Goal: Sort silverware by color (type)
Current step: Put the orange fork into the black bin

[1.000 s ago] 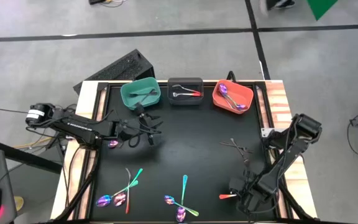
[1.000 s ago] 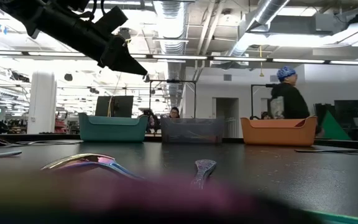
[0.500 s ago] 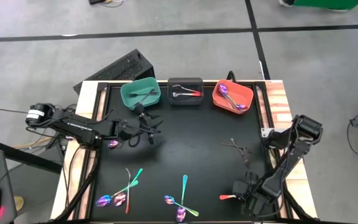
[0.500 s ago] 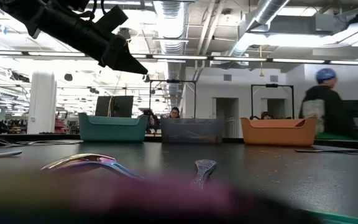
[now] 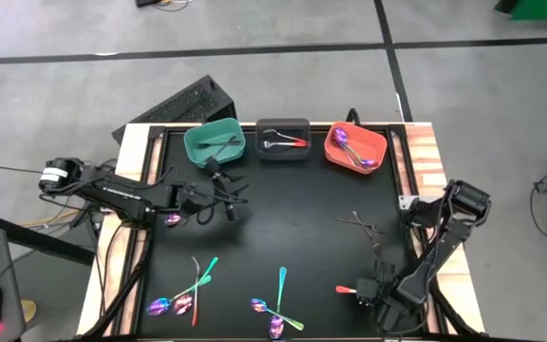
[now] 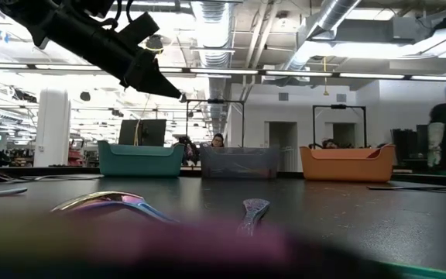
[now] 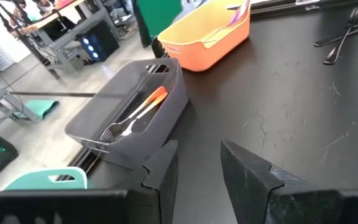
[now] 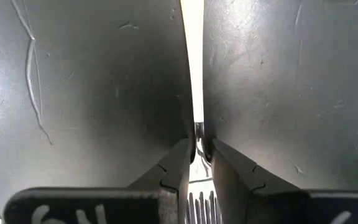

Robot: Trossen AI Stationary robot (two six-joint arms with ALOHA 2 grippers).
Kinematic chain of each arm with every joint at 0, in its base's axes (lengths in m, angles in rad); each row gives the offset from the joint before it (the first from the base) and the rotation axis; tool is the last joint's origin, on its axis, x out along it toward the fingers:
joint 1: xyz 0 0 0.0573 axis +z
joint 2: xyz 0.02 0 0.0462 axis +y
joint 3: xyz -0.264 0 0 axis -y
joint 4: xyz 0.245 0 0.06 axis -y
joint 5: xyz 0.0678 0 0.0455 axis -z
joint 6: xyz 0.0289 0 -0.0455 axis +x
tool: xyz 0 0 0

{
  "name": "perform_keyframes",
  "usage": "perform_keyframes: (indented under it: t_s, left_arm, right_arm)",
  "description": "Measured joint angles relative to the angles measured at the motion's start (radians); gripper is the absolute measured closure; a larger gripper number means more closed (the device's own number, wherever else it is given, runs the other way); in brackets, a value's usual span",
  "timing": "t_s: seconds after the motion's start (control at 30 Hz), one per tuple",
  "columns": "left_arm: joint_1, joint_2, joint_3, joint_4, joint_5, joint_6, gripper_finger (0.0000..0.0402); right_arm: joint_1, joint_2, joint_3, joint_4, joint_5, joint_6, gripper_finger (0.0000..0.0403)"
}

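Right hand: you see it low over the matte black tabletop near the front right edge, its dark fingers pinching the thin neck of a small orange-handled metal fork, tines between the pads.
Left hand: you have it raised near the back left, just in front of the bins; its blunt dark fingers stand slightly apart with nothing between them.
Bins: a teal plastic rectangular bin, a dark grey translucent bin holding an orange-handled fork, and an orange bin holding a purple piece stand in a row at the back.
Loose silverware: shiny iridescent purple-teal spoons and forks lie along the front; thin dark grey pieces lie at the right.
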Motion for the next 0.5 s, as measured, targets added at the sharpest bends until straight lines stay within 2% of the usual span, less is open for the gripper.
perform_keyframes:
  t_s: [0.2, 0.37, 0.5]
  left_arm:
    - [0.0, 0.0, 0.0, -0.001, 0.0, -0.003, 0.0292]
    - [0.0, 0.0, 0.0, -0.009, 0.0, -0.014, 0.0292]
    - [0.0, 0.0, 0.0, 0.001, 0.004, -0.044, 0.0292]
  right_arm:
    - [-0.08, 0.006, -0.001, -0.006, 0.002, -0.103, 0.0321]
    - [-0.129, 0.005, -0.002, -0.007, 0.002, -0.194, 0.0363]
    - [-0.153, 0.005, -0.002, -0.042, 0.062, -0.21, 0.0393]
